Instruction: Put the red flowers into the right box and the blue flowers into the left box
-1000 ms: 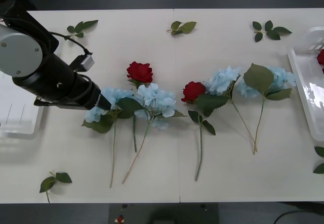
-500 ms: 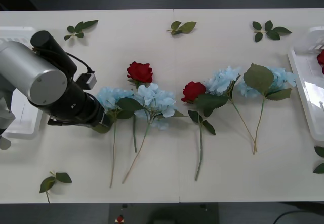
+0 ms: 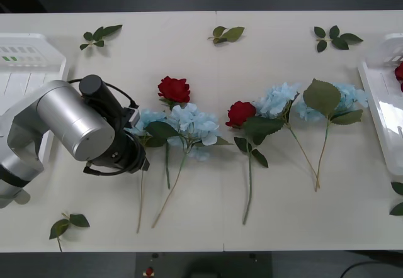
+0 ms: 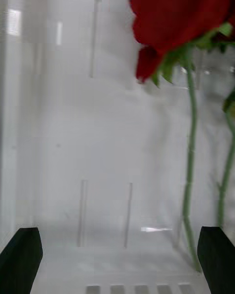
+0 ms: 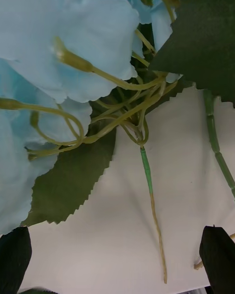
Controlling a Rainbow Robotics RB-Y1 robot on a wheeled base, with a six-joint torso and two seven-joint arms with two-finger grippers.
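My left arm [image 3: 94,133] reaches over the leftmost blue flower [image 3: 148,119]. In the left wrist view, my left gripper [image 5: 117,269] is open just above that flower's thin stem [image 5: 148,174], below its pale petals [image 5: 73,34]. Three more blue flowers [image 3: 195,124] [image 3: 277,99] [image 3: 349,95] lie in a row on the table. Two red flowers [image 3: 174,89] [image 3: 240,113] lie among them. In the right wrist view, my right gripper [image 4: 117,259] hangs open over the right box [image 4: 73,127], where a red flower [image 4: 181,14] lies. The left box [image 3: 25,58] stands at the far left.
Loose green leaf sprigs [image 3: 101,34] [image 3: 227,34] [image 3: 334,38] lie along the table's far side. Another [image 3: 68,222] lies near the front left. The right box's rim [image 3: 378,114] runs along the table's right edge, with more leaves [image 3: 398,196] below it.
My left arm has swung from beside the left box toward the table's front and come down over the leftmost blue flower. The flowers have not moved.
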